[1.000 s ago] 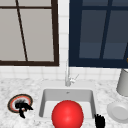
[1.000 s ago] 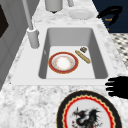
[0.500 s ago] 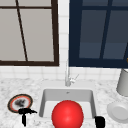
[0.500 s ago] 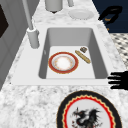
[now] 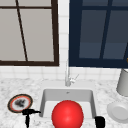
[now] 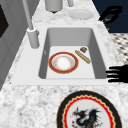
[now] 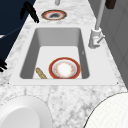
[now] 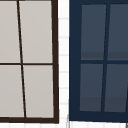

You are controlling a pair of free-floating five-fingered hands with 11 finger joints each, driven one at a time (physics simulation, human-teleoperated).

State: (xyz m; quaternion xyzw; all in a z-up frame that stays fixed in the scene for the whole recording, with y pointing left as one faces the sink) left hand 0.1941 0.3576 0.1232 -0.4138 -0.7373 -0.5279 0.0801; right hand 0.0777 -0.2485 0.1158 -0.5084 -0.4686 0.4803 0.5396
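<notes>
Dragon plate [image 5: 20, 103] — round, black rim, red scalloped ring, on the counter, left hand [image 5: 28, 113] just beside it, fingers spread straight.

We see the sink [image 5: 67, 96] mid-counter [image 5: 15, 85], faucet [image 5: 67, 80] at its far edge, a plate [image 6: 63, 62] and stick [image 6: 82, 56] in the basin, a patterned plate [image 5: 20, 103] left, our left hand [image 5: 28, 113] just near of it, a dish [image 5: 118, 112] and canister [image 5: 123, 82] right.
</notes>
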